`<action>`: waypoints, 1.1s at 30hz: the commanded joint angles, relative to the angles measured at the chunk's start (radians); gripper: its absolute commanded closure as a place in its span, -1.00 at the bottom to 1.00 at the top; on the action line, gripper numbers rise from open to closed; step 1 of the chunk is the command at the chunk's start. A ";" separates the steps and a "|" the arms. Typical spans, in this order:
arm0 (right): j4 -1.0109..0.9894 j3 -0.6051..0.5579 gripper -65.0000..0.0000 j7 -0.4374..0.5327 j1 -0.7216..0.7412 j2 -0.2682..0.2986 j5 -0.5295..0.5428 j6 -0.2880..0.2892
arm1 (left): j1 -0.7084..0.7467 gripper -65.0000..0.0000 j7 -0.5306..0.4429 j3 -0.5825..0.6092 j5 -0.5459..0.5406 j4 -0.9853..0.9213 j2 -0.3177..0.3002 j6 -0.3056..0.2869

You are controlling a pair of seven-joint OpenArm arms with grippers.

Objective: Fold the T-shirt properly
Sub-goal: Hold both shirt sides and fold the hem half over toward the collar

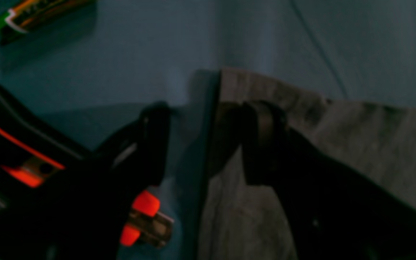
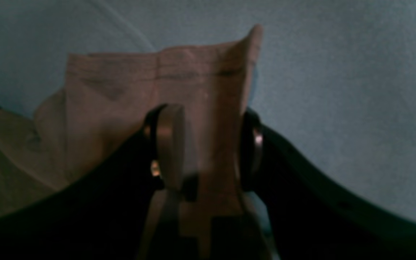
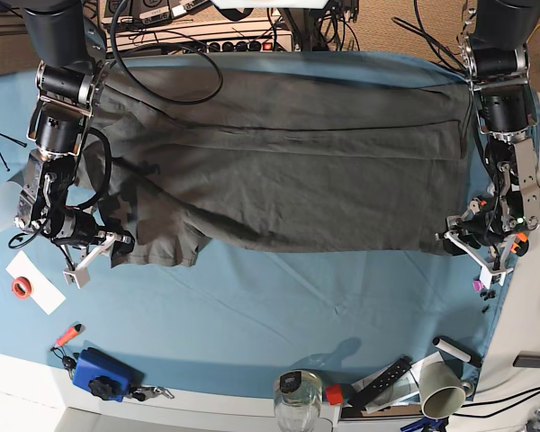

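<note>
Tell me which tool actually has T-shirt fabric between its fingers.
The right tool: a fold of the T-shirt stands between its fingers. The left tool sits at the shirt's corner, one finger on the grey fabric, the other over blue cloth, nothing between them.

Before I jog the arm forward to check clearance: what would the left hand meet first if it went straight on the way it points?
Probably the T-shirt: one finger of the left hand already lies over its corner, the other over the blue table cloth. Beyond the shirt's edge only cloth shows; depth is unclear.
</note>
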 commanded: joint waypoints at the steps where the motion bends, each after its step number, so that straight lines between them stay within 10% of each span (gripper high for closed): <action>1: 0.009 0.002 0.49 -0.014 0.019 0.011 -0.009 -0.001 | -0.003 0.18 0.070 0.003 -0.019 -0.006 0.003 -0.004; 4: 0.009 0.002 0.95 -0.016 0.019 0.011 -0.009 -0.002 | -0.005 0.49 0.131 0.003 -0.079 -0.006 0.003 -0.004; 9: 0.009 0.002 1.00 -0.011 0.020 0.011 -0.010 -0.002 | -0.005 1.00 0.185 0.003 -0.133 -0.006 0.006 -0.004; 33: 0.236 0.002 1.00 -0.124 0.115 0.013 0.003 -0.006 | -0.024 1.00 0.366 0.001 -0.148 0.188 -0.006 -0.003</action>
